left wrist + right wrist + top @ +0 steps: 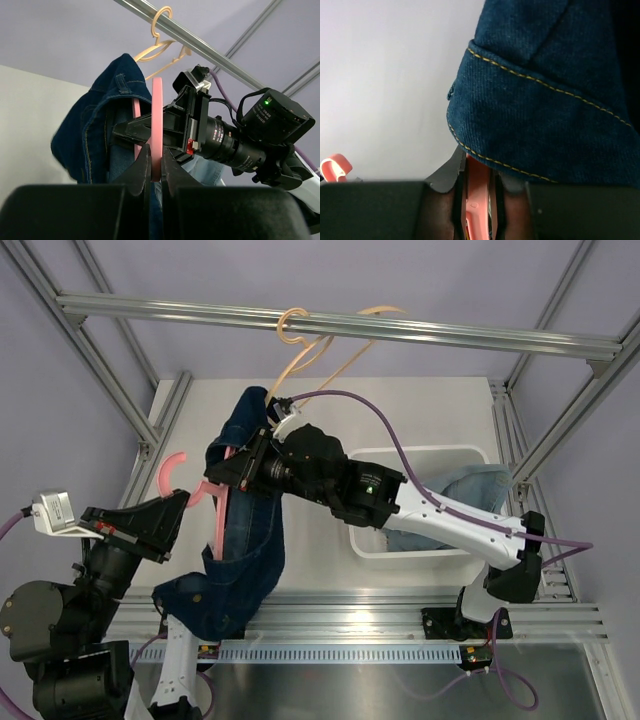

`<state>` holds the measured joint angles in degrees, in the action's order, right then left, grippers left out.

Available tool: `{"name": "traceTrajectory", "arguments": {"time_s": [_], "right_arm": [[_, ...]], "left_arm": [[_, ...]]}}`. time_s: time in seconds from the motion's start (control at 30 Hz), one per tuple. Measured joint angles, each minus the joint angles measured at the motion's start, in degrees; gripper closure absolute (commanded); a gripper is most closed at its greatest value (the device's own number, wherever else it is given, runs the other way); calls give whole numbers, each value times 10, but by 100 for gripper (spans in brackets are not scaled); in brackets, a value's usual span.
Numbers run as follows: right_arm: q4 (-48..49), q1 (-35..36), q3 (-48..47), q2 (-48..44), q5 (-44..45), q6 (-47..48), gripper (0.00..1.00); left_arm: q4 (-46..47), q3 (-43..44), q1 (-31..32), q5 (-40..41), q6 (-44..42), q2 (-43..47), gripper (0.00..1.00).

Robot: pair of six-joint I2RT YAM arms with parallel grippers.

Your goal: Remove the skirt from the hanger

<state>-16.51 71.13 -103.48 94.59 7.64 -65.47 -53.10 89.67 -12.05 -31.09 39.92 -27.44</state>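
Much of the pink hanger (217, 525) beneath the denim skirt (255, 540); skirt's right side past the right-wrist view's edge.

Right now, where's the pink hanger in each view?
Top: hanger left of centre, skirt draped on it.
Left wrist: hanger at centre, upright in left gripper.
Right wrist: hanger at bottom centre, in right gripper.
Landmark: skirt, in all three.

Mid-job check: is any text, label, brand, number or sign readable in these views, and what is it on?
No text can be read in any view.
On the lens barrel of the right arm's camera: white markings, too small to read.
On the skirt and the pink hanger: no print shows.
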Motion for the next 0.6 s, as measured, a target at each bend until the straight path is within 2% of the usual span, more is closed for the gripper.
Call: {"name": "traceTrajectory", "arguments": {"time_s": [0.03, 0.07, 0.17, 0.2, 0.23, 0.4, 0.6], "right_arm": [[2, 0, 2, -3, 2, 1, 100], [7, 1, 10, -10, 7, 1, 100], [-2, 10, 54, -43, 19, 15, 100], [-7, 16, 75, -57, 23, 21, 100], [-14, 23, 95, -70, 32, 24, 100], [-41, 46, 192, -156, 90, 24, 100], [-74, 50, 270, -308, 161, 20, 100]], "left_arm": [[4, 0, 0, -1, 1, 0, 89], [5, 0, 0, -3, 3, 0, 62], [26, 1, 1, -23, 21, -1, 27], [38, 1, 1, -25, 27, -2, 22], [53, 0, 1, -30, 37, -2, 1], [127, -16, 2, -53, 79, 0, 1], [151, 11, 3, -67, 84, -31, 1]]}}
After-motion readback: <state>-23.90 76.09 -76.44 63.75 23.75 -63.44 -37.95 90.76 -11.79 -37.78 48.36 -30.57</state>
